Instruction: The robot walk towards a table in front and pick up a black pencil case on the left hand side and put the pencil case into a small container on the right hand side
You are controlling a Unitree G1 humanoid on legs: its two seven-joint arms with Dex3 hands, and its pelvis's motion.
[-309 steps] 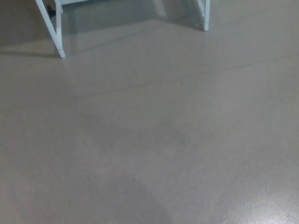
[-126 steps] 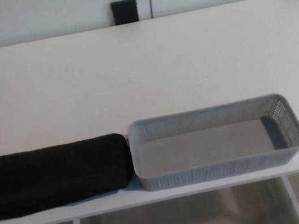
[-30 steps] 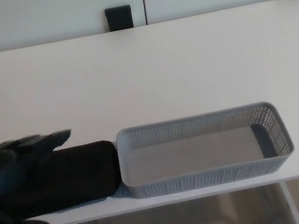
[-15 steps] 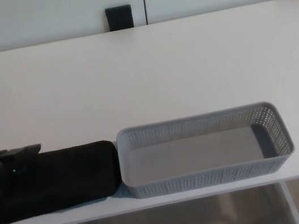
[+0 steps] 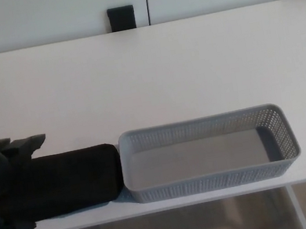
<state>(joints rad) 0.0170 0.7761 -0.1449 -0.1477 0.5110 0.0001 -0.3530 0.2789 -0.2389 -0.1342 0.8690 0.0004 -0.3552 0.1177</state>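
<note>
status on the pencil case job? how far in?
Walk looks done: robot is at the table. In hand: left hand sits over the black pencil case, which lies on the table; grip unclear. Left: lift it and place it in the empty grey basket alongside.

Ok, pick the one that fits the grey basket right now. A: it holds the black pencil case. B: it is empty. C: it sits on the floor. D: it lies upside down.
B: the grey basket stands upright on the table with its bottom bare, and the black pencil case lies outside, against its left end.
</note>
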